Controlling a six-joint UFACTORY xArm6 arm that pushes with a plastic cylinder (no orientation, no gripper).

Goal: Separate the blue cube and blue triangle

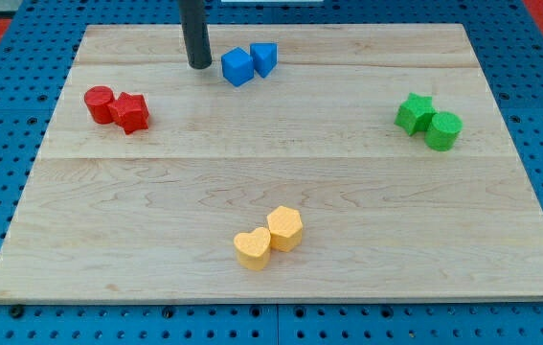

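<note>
A blue cube (237, 66) and a blue triangle (264, 58) sit touching each other near the view's top, a little left of centre, the triangle on the cube's right. My tip (199, 65) rests on the board just left of the blue cube, a small gap apart from it. The dark rod rises from the tip out of the view's top.
A wooden board (281, 182) lies on a blue pegboard surface. A red cylinder (100, 103) and red star-shaped block (131, 113) touch at the left. A green star (413, 112) and green cylinder (443, 129) touch at the right. A yellow heart (252, 248) and yellow hexagon (285, 228) touch near the bottom.
</note>
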